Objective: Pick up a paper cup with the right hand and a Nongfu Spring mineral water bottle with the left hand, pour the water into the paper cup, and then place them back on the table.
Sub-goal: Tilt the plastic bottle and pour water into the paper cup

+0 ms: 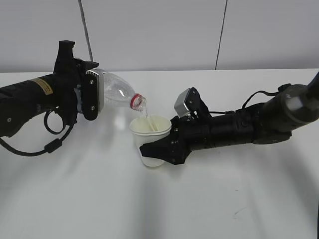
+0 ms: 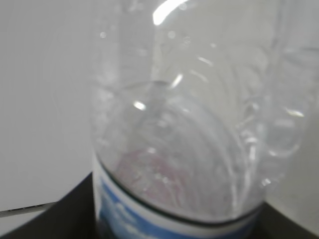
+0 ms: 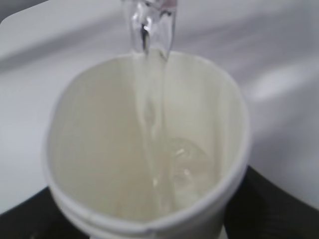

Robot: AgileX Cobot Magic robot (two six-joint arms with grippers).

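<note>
Pour underway: left hand [image 1: 88, 97] clamped on the Nongfu Spring mineral water bottle [image 1: 115, 92], tipped w/ mouth over the paper cup [image 1: 149, 133], itself gripped mid-scene by right hand [image 1: 158, 149] above the table [image 1: 159, 199]; keep tilt steady, stream centred, cup upright.

A plain light-grey wall [image 1: 159, 32] stands behind the far edge of the white table [image 1: 164, 204]. Two thin dark vertical seams divide the wall into panels. Even, diffuse lighting produces soft shadows on the tabletop.
</note>
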